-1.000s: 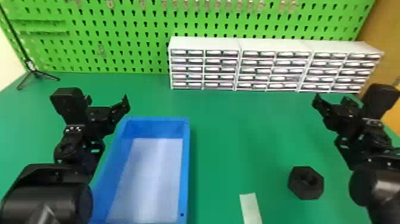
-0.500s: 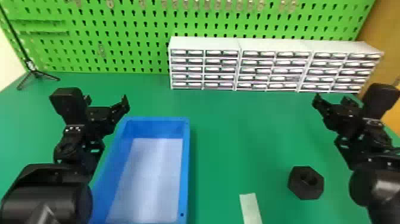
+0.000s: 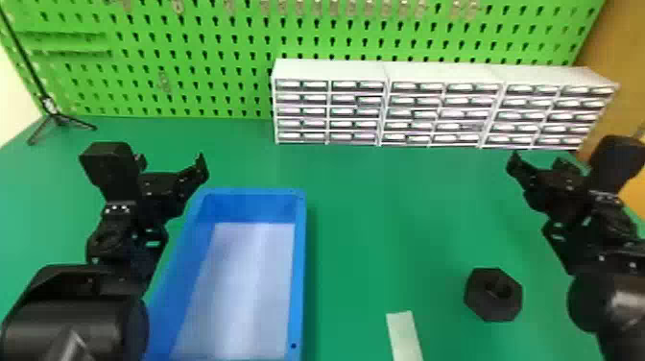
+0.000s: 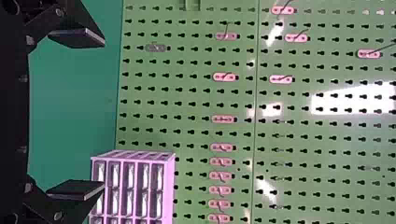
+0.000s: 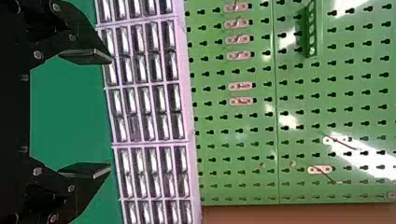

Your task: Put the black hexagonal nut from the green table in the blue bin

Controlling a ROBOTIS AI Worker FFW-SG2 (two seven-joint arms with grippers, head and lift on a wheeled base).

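Green table [image 3: 374, 230] | blue bin [image 3: 298, 269] | black hexagonal nut [image 3: 492, 300] | pale strip [image 3: 404, 336] between

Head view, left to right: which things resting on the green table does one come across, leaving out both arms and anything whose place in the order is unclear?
Black tripod stand → blue bin → pale strip → black hexagonal nut
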